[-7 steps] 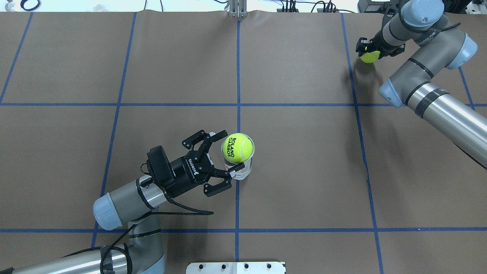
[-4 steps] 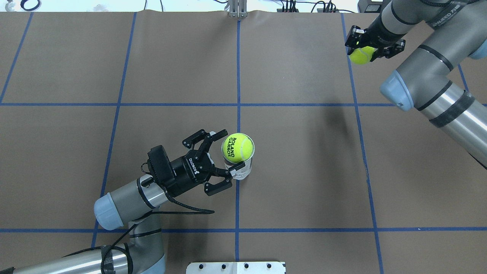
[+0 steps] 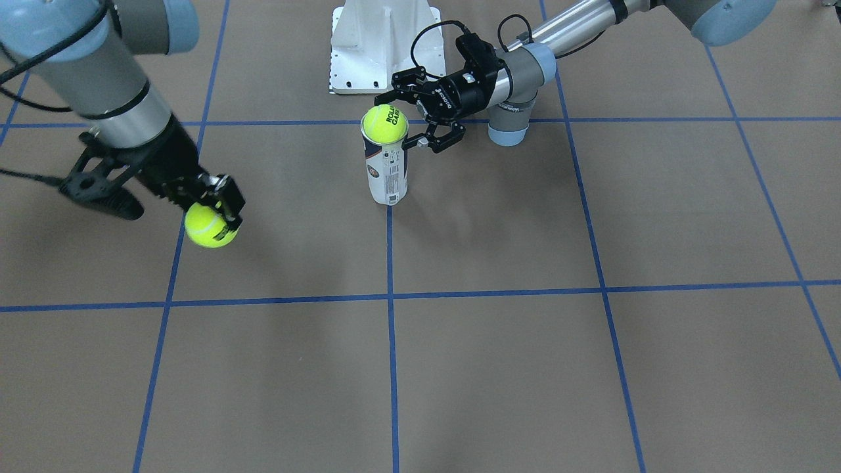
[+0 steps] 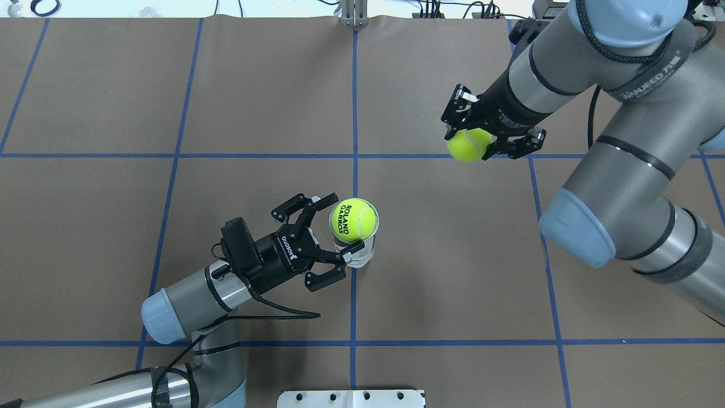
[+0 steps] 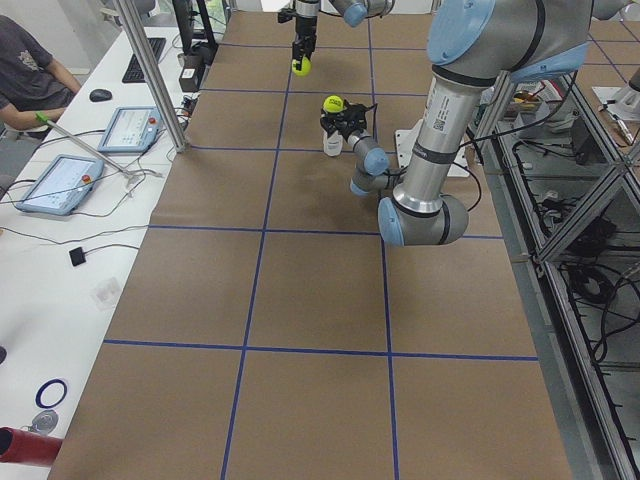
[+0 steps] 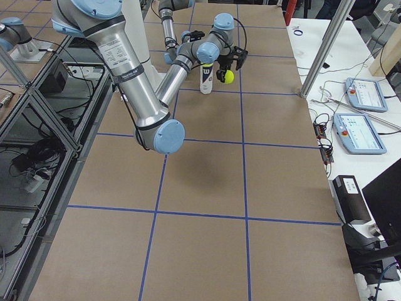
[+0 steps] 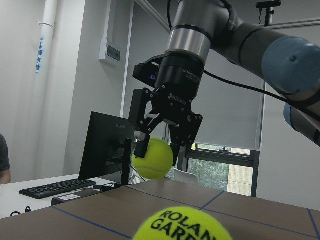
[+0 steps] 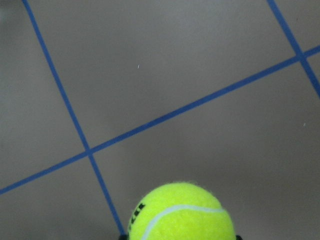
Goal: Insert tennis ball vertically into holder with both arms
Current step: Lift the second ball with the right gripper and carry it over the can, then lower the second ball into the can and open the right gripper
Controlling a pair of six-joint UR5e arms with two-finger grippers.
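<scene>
Moved since a second ago: the right gripper (image 4: 473, 141) has swung from the table's far 2 o'clock corner inward toward the centre, while the left arm and the can have stayed put. Its fingers are clamped on a yellow tennis ball (image 4: 467, 146), held clear above the brown table (image 4: 453, 255) and pointing down, likely so the ball can be lowered straight in.

Seen from overhead, that ball hangs at about 2 o'clock from the holder (image 3: 387, 167), well apart from it. The holder stands upright near the table's centre.

From 8 o'clock, the left gripper (image 4: 338, 224) reaches in level, its fingers spread wide on either side of the holder's upper wall but not squeezing it, probably to steady it against tipping.

A printed ball (image 4: 354, 220) already sits in the holder's mouth, half above the rim, so space for another looks doubtful.
</scene>
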